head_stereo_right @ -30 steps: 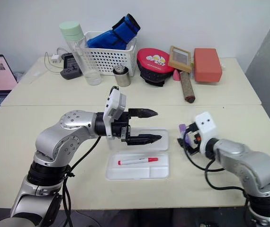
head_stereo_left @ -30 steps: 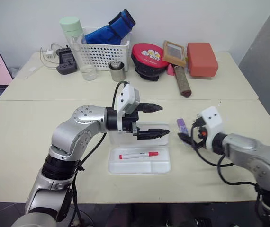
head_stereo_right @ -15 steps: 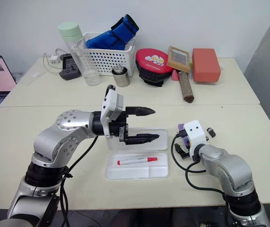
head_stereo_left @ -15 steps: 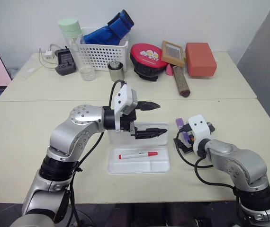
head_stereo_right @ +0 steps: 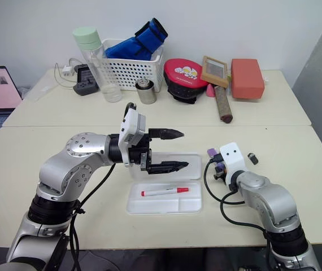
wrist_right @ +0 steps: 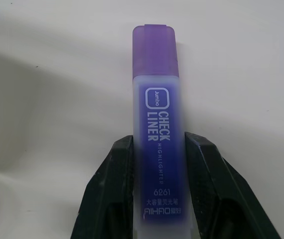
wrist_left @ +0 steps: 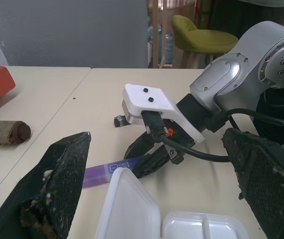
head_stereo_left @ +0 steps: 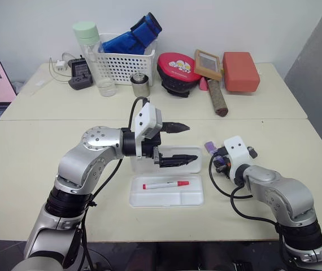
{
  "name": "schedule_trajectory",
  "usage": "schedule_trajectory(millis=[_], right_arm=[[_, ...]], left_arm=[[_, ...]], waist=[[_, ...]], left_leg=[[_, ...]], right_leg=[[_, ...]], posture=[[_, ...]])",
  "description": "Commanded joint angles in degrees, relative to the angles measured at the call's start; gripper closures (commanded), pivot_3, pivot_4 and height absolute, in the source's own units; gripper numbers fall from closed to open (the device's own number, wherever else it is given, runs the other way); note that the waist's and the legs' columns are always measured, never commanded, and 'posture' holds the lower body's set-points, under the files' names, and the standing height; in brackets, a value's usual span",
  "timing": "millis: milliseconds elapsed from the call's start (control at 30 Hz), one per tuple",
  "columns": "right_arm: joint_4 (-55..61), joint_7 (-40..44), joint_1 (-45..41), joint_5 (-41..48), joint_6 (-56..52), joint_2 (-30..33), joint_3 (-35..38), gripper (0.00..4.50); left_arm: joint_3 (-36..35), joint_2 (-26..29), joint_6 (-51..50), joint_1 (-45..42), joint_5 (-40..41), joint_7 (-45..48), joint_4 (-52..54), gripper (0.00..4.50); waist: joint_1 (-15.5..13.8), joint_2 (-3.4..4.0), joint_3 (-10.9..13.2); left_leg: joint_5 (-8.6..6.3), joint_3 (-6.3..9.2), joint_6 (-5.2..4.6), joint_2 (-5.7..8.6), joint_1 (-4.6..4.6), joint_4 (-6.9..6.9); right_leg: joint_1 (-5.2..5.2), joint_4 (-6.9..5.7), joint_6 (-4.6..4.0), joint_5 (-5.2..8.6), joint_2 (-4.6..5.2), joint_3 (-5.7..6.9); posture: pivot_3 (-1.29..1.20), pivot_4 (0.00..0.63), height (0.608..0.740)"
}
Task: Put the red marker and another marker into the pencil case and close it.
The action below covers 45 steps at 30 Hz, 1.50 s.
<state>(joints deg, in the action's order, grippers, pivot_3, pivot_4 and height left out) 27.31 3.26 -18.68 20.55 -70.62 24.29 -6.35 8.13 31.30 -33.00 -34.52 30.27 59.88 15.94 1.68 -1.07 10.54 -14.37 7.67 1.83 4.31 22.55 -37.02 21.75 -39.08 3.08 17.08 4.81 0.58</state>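
Right gripper point(wrist_right: 158, 196) clamps the purple marker point(wrist_right: 157, 149) beside the open pencil case point(head_stereo_left: 166, 192); left gripper point(head_stereo_left: 175, 144) gapes above its lid edge.

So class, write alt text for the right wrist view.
The right end effector has its two black fingers closed around a purple marker printed "Check Liner", which lies on a pale tabletop.
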Motion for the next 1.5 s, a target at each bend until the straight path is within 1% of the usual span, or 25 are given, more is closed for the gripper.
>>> schedule_trajectory(millis=[33, 67, 133, 167, 200, 233, 300, 367, 400, 500, 533, 567, 600, 700, 833, 933, 1000, 1067, 1133, 1267, 1367, 1500], right_arm=[[0.2, 1.7, 0.0, -1.1, 1.0, 1.2, 2.1, 3.41], [0.5, 2.3, -0.1, -0.8, 1.3, 1.1, 2.6, 3.41], [2.8, 7.8, -0.9, 1.0, 0.6, 7.2, 4.8, 3.41], [3.8, 11.7, -0.8, 2.3, 0.1, 11.8, 5.9, 3.41], [4.4, 14.2, -0.7, 3.2, -0.2, 15.0, 6.5, 3.41], [4.6, 15.7, -0.5, 3.7, -0.2, 16.7, 6.9, 3.41], [4.9, 22.7, 2.4, 3.0, 4.5, 26.0, 6.5, 3.41], [5.2, 27.7, 4.6, 2.9, 8.0, 31.8, 6.3, 3.41], [5.2, 29.4, 5.4, 3.1, 9.3, 33.3, 6.4, 3.41], [6.2, 37.9, 8.6, 3.0, 18.0, 38.4, 7.1, 3.41], [8.0, 41.8, 10.1, 5.0, 19.4, 39.7, 8.0, 3.41], [9.8, 45.1, 10.4, 7.2, 21.2, 39.8, 8.4, 3.41], [10.8, 46.7, 9.5, 9.2, 21.8, 38.7, 8.2, 3.41], [11.8, 48.4, 5.8, 10.6, 24.2, 35.5, 5.2, 3.41], [10.9, 48.7, -1.4, 9.5, 24.1, 30.4, -1.6, 3.41], [9.5, 48.4, -6.1, 7.2, 23.7, 26.1, -8.4, 3.41], [8.4, 47.9, -8.0, 5.7, 23.6, 23.8, -11.6, 3.41], [6.2, 47.0, -10.4, 3.9, 23.0, 19.1, -17.0, 3.41], [3.5, 46.6, -12.0, 2.2, 23.0, 15.5, -20.6, 3.41], [0.4, 47.8, -13.7, 0.2, 23.5, 12.9, -23.7, 3.41], [-1.2, 47.5, -15.3, -0.6, 22.8, 9.3, -26.0, 3.41], [-1.7, 47.9, -15.4, -0.9, 22.0, 7.1, -27.1, 3.41]], left_arm=[[-1.0, 1.2, 1.7, -0.5, -0.3, 1.0, 0.7, 0.0], [-1.0, 1.4, 1.8, -0.5, -0.3, 1.3, 0.7, 0.0], [-3.4, 4.3, 1.2, 0.6, 1.6, 3.4, 1.5, 0.0], [-4.4, 6.0, 1.2, 1.4, 2.1, 4.6, 2.1, 0.0], [-4.9, 7.2, 1.3, 1.9, 2.5, 5.4, 2.5, 0.0], [-5.0, 7.8, 1.4, 2.2, 2.6, 5.6, 2.8, 0.0], [-6.4, 10.4, 0.8, 3.8, 3.9, 7.2, 3.8, 0.0], [-7.5, 12.0, 0.6, 4.9, 4.7, 8.1, 4.2, 0.0], [-7.9, 12.4, 0.7, 5.2, 5.0, 8.3, 4.5, 0.0], [-10.3, 15.6, -0.6, 7.7, 7.5, 10.3, 6.1, 0.0], [-11.5, 17.0, -1.3, 8.7, 8.8, 11.0, 7.0, 0.0], [-13.0, 18.5, -1.8, 10.0, 9.7, 11.8, 7.9, 0.0], [-14.6, 19.9, -1.8, 11.3, 10.5, 12.4, 8.7, 0.0], [-18.4, 23.3, -2.9, 14.8, 13.0, 14.0, 10.5, 0.0], [-21.0, 26.7, -1.7, 19.3, 12.9, 16.3, 12.2, 0.0], [-22.5, 28.5, -1.0, 21.3, 12.6, 17.2, 12.2, 0.0], [-22.9, 28.9, -0.7, 21.8, 12.6, 17.1, 12.2, 0.0], [-23.5, 29.2, -1.0, 22.7, 13.1, 16.7, 13.0, 0.0], [-24.2, 29.3, -1.5, 24.0, 13.7, 16.0, 14.7, 0.0], [-26.1, 30.2, -2.3, 27.0, 14.4, 16.0, 16.4, 0.0], [-26.7, 30.5, -2.2, 27.7, 14.1, 15.5, 16.5, 0.0], [-27.0, 30.6, -2.6, 27.9, 14.3, 14.8, 16.7, 0.0]], waist=[[0.0, 0.0, 0.0], [0.0, 0.0, 0.0], [0.0, 0.01, 0.0], [0.0, 0.02, 0.0], [0.0, 0.03, 0.0], [0.1, 0.05, 0.0], [0.0, 0.04, 0.0], [0.0, 0.03, 0.0], [0.0, 0.03, 0.0], [0.2, 0.03, 0.0], [0.3, 0.04, 0.0], [0.3, 0.04, 0.0], [0.3, 0.03, 0.0], [0.4, -0.01, 0.1], [0.0, -0.03, 0.1], [0.0, -0.03, 0.1], [-0.1, -0.03, 0.1], [-0.1, -0.03, 0.1], [0.0, -0.03, 0.1], [0.0, -0.03, 0.1], [0.1, -0.02, 0.1], [0.1, -0.02, 0.1]], left_leg=[[0.0, 0.0, 0.0, 0.0, 0.0, 0.0], [0.0, 0.0, 0.0, 0.0, 0.0, 0.0], [0.0, -0.01, 0.0, 0.0, 0.01, 0.01], [0.0, -0.03, -0.01, 0.02, 0.03, 0.02], [0.0, -0.06, -0.01, 0.02, 0.04, 0.02], [-0.01, -0.05, -0.02, 0.02, 0.08, 0.01], [-0.01, -0.04, -0.03, -0.02, 0.09, 0.04], [-0.02, 0.0, -0.04, -0.04, 0.11, 0.05], [-0.02, -0.01, -0.04, -0.06, 0.12, 0.08], [-0.02, -0.04, -0.04, -0.08, 0.12, 0.03], [-0.02, -0.11, -0.04, -0.08, 0.11, 0.03], [-0.02, -0.13, -0.05, -0.1, 0.08, 0.03], [-0.02, -0.12, -0.05, -0.13, 0.06, 0.04], [-0.02, -0.08, -0.04, -0.31, 0.0, 0.03], [-0.02, -0.14, -0.02, -0.56, -0.01, 0.02], [-0.02, -0.13, -0.01, -0.65, 0.01, 0.03], [-0.02, -0.11, -0.01, -0.7, 0.02, 0.05], [-0.02, -0.09, 0.0, -0.75, 0.04, 0.05], [-0.02, -0.1, 0.0, -0.83, 0.09, 0.06], [-0.01, -0.13, 0.02, -0.88, 0.18, 0.05], [-0.01, -0.12, 0.02, -0.93, 0.16, 0.05], [0.0, -0.1, 0.03, -0.99, 0.16, 0.06]], right_leg=[[0.0, 0.0, 0.0, 0.0, 0.0, 0.0], [0.01, 0.0, 0.0, 0.0, 0.0, 0.0], [0.02, 0.0, 0.0, 0.0, 0.0, 0.0], [0.05, 0.01, 0.0, 0.0, 0.0, -0.02], [0.07, 0.02, 0.0, 0.0, 0.0, -0.03], [0.1, 0.03, 0.0, 0.0, 0.0, -0.02], [0.09, 0.09, 0.0, 0.0, -0.01, 0.01], [0.08, 0.11, -0.01, 0.02, -0.04, 0.06], [0.07, 0.14, -0.01, 0.02, -0.04, 0.06], [0.06, 0.1, -0.01, 0.02, -0.04, 0.05], [0.08, 0.09, 0.0, 0.02, -0.04, -0.01], [0.08, 0.08, 0.0, 0.02, -0.04, -0.02], [0.06, 0.09, 0.0, 0.02, -0.05, 0.0], [0.0, 0.08, -0.02, 0.01, -0.13, 0.03], [-0.01, 0.18, -0.12, -0.04, -0.44, 0.01], [0.02, 0.2, -0.19, -0.05, -0.51, -0.01], [0.06, 0.19, -0.28, -0.03, -0.55, -0.01], [0.11, 0.18, -0.33, -0.06, -0.59, -0.01], [0.22, 0.15, -0.43, -0.11, -0.6, -0.02], [0.38, 0.1, -0.53, -0.18, -0.63, -0.07], [0.39, 0.09, -0.56, -0.2, -0.67, -0.06], [0.44, 0.07, -0.63, -0.23, -0.75, -0.05]], posture=[[0.0, 0.15, 0.74], [0.0, 0.15, 0.74], [0.0, 0.15, 0.74], [0.0, 0.15, 0.74], [0.0, 0.15, 0.74], [0.0, 0.15, 0.74], [0.0, 0.15, 0.74], [0.0, 0.15, 0.74], [0.0, 0.15, 0.74], [0.0, 0.15, 0.74], [0.0, 0.15, 0.74], [0.0, 0.15, 0.74], [0.0, 0.15, 0.74], [0.0, 0.15, 0.74], [0.0, 0.15, 0.74], [0.0, 0.15, 0.74], [0.0, 0.15, 0.74], [0.0, 0.15, 0.74], [0.0, 0.15, 0.74], [0.0, 0.15, 0.74], [0.0, 0.15, 0.74], [0.0, 0.15, 0.74]])
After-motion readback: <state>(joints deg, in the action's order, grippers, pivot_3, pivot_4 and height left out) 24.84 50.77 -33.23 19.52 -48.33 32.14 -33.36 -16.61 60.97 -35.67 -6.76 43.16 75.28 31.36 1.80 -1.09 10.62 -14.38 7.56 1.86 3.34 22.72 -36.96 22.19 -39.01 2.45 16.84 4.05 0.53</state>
